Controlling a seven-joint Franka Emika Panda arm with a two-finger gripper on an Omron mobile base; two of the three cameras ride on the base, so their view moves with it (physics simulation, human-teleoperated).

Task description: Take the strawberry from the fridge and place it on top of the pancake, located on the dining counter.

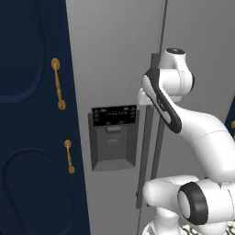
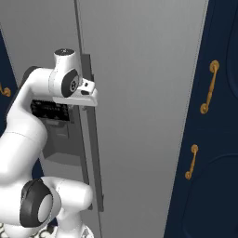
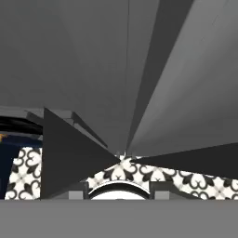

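We face the fridge [image 1: 114, 55], its two grey doors closed, so the strawberry's place cannot be told from here. Navy cabinets [image 1: 32, 114] with gold handles [image 1: 57, 83] flank it on both sides. Our white arm [image 1: 193, 124] reaches up to the long vertical door handles [image 2: 90, 139] at the seam between the doors. On the left door sits the dark dispenser panel [image 1: 114, 137]. Our gripper [image 2: 88, 90] is right at the handles near their top; whether its fingers are apart or clamped on a handle we cannot tell. Below, in the hand view, patterned floor tile [image 3: 139, 179] shows.
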